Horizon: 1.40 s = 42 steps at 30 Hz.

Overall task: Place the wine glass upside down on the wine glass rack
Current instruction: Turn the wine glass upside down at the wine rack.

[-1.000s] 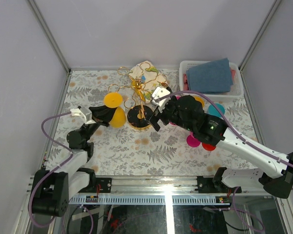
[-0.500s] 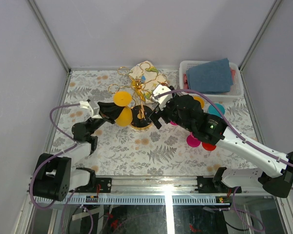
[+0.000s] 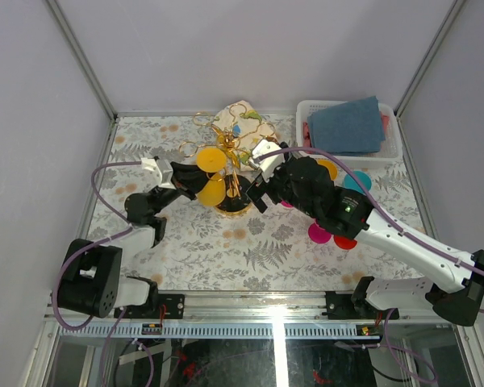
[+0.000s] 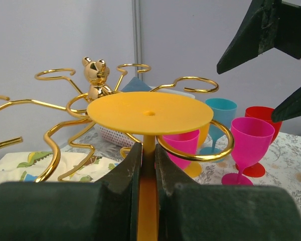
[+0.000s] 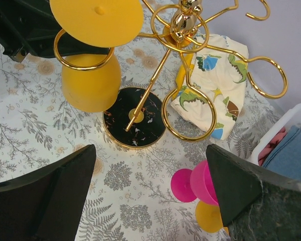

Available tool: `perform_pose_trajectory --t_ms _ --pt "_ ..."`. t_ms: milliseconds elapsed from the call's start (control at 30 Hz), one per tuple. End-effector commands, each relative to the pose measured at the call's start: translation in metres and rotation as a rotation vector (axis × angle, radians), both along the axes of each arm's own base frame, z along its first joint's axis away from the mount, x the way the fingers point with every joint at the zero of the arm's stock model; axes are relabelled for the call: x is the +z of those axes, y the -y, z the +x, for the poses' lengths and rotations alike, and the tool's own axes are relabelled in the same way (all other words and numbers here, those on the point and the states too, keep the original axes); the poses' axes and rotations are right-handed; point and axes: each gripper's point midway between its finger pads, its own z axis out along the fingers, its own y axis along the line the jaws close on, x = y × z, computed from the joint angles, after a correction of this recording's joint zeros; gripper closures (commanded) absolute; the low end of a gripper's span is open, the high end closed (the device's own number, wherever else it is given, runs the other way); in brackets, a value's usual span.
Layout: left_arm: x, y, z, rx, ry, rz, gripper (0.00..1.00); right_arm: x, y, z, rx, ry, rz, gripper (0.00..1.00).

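left claw at bottom centre pinching the upside-down yellow wine glass by its stem, foot disc just over a gold loop of the wine glass rack mid-frame, right claw spread wide above the rack's base

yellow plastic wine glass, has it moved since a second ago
Yes, the yellow plastic wine glass has moved right, toward the gold wire rack.

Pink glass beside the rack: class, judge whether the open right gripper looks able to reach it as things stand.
Probably yes: the open right gripper hovers close, the pink glass sits well below it, partly hidden by its right finger, and the rack stands off to one side.
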Motion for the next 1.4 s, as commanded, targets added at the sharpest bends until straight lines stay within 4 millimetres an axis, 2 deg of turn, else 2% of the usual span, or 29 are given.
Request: perform_pose_trajectory --t_ms 0,367,700,900,1000,1167,1367 --pt "0.020 0.011 -0.011 -0.062 0.111 0.007 1.00 0.021 0.003 0.000 -0.022 0.025 0.047 0.02" --pt "0.015 0.025 -0.012 -0.118 0.100 0.024 1.00 0.018 0.005 -0.001 -0.023 0.025 0.044 0.02" --pt "0.006 0.031 -0.037 -0.124 0.128 0.033 1.00 0.017 0.004 0.001 -0.027 0.033 0.037 0.02" --pt "0.001 0.024 -0.048 -0.058 0.128 0.003 0.98 0.016 0.005 0.002 -0.032 0.035 0.036 0.02" --pt "-0.004 0.019 -0.046 -0.021 0.107 -0.008 0.90 0.016 0.005 0.002 -0.033 0.037 0.038 0.02" --pt "-0.008 0.019 -0.042 -0.006 0.077 -0.008 0.69 0.016 0.005 0.003 -0.036 0.038 0.040 0.01" --pt "-0.010 0.019 -0.037 0.002 0.023 -0.022 0.56 0.019 0.012 0.005 -0.064 0.051 0.037 0.01"
